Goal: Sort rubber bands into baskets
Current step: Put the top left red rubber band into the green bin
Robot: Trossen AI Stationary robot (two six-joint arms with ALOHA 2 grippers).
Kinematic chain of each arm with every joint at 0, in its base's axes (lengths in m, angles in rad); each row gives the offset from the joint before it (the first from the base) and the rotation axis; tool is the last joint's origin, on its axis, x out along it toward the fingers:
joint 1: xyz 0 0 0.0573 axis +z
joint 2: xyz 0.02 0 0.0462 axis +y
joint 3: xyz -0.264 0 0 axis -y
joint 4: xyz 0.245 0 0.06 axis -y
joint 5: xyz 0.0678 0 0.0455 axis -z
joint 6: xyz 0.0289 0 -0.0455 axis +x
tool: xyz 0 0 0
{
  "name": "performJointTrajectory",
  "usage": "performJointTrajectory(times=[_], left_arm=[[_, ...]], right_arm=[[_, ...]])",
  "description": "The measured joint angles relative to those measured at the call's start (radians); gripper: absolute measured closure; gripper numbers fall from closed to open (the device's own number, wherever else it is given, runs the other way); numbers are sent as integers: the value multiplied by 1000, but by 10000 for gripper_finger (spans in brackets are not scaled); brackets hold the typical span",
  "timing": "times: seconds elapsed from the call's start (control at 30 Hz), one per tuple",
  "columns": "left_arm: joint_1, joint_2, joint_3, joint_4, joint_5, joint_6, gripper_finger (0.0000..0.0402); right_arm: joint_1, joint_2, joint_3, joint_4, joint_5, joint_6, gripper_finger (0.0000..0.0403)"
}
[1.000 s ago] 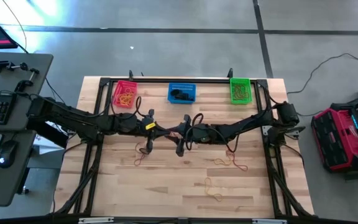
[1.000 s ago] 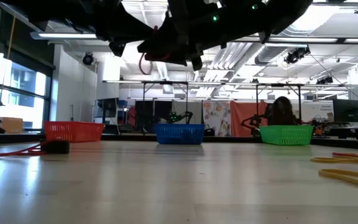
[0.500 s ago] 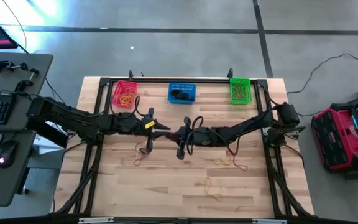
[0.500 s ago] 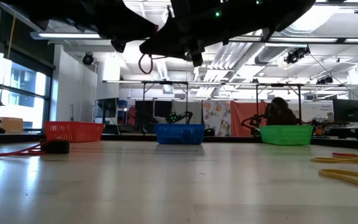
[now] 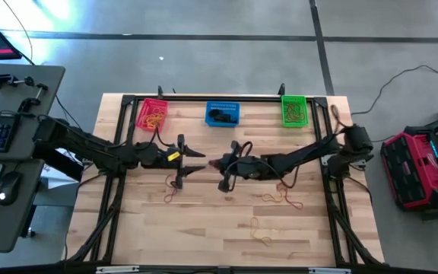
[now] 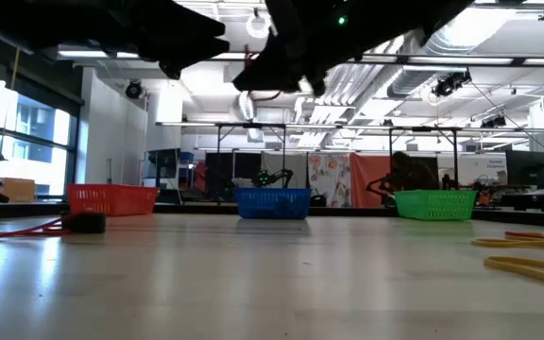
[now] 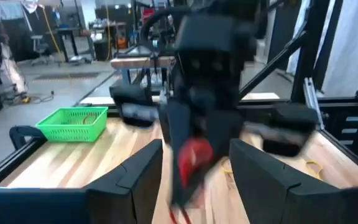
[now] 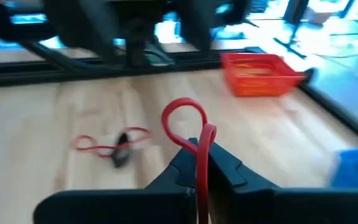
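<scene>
A red rubber band (image 8: pixel 194 134) stood pinched in the closed right tool (image 5: pixel 220 165) above mid-counter; the left tool (image 5: pixel 198 161) gaped wide nearby. Behind, the red basket and green basket (image 5: pixel 293 109) held bands and the blue basket held black objects on the wooden counter (image 5: pixel 204 228).

Three baskets standing in row at table's far edge: red basket (image 6: pixel 111 199) at 9 o'clock, blue basket (image 6: pixel 272 202) centre, green basket (image 6: pixel 435 203) at 3 o'clock. Red band with black object (image 6: pixel 85 223) lying near red basket. Yellow bands (image 6: pixel 527 257) lying at 4 o'clock. Dark arms hanging across 12 o'clock.
</scene>
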State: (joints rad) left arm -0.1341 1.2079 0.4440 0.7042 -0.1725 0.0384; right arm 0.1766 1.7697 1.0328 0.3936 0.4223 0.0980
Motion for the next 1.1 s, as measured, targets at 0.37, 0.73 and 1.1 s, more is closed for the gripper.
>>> performJointTrajectory(times=[0.37,0.73,1.1], left_arm=[[0,0,-71,110,32,-10,220],[-3,0,-71,110,91,-34,220],[-5,0,-71,104,89,-34,220]], right_arm=[[-138,-337,0,-710,312,131,403],[-529,-438,0,-1163,295,344,403],[-823,-331,0,-1183,141,322,403]])
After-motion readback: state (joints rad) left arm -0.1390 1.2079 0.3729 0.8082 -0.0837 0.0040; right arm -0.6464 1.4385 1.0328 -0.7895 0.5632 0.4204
